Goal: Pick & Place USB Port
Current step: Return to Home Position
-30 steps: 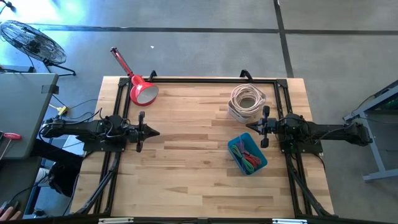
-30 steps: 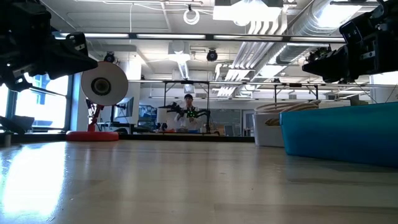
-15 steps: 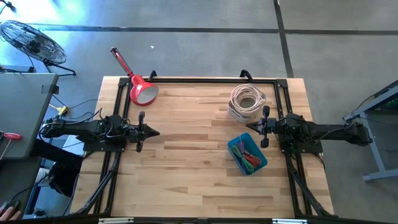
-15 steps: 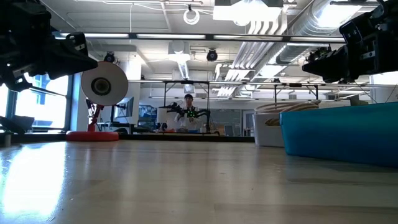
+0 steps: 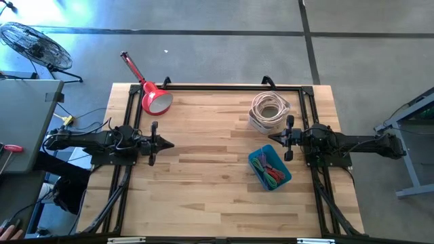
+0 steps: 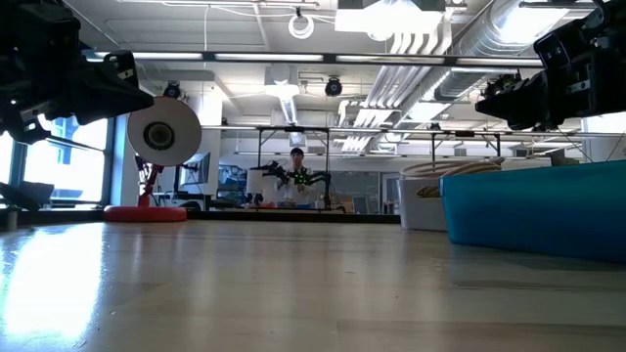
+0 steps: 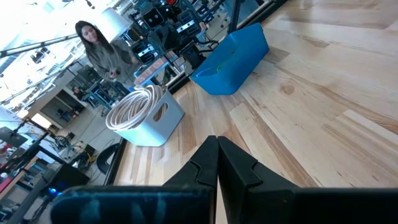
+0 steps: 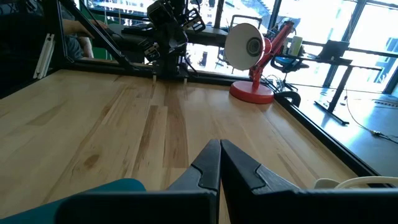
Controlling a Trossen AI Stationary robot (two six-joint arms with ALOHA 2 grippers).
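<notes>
High view: the light wooden table (image 5: 203,183) carries a blue plastic bin (image 5: 251,161) on its right half, holding green and purple coloured cables (image 5: 272,174). A white plastic bin (image 5: 255,123) stands near it toward the far edge, filled by a coiled white cable (image 5: 270,107). The right gripper (image 5: 271,136) sits between the two bins. The left gripper (image 5: 167,144) is at the left side, well apart from both. A red desk lamp (image 5: 155,101) stands at the far left corner.

Low view: both arms hang clear of the tabletop. The blue plastic bin (image 6: 533,210) stands in front of the white plastic bin (image 6: 419,209). A person (image 6: 296,164) is in the room behind.

Left wrist view: the left gripper's fingers are pressed together, empty.

Right wrist view: the right gripper's fingers are likewise pressed together, holding nothing.
</notes>
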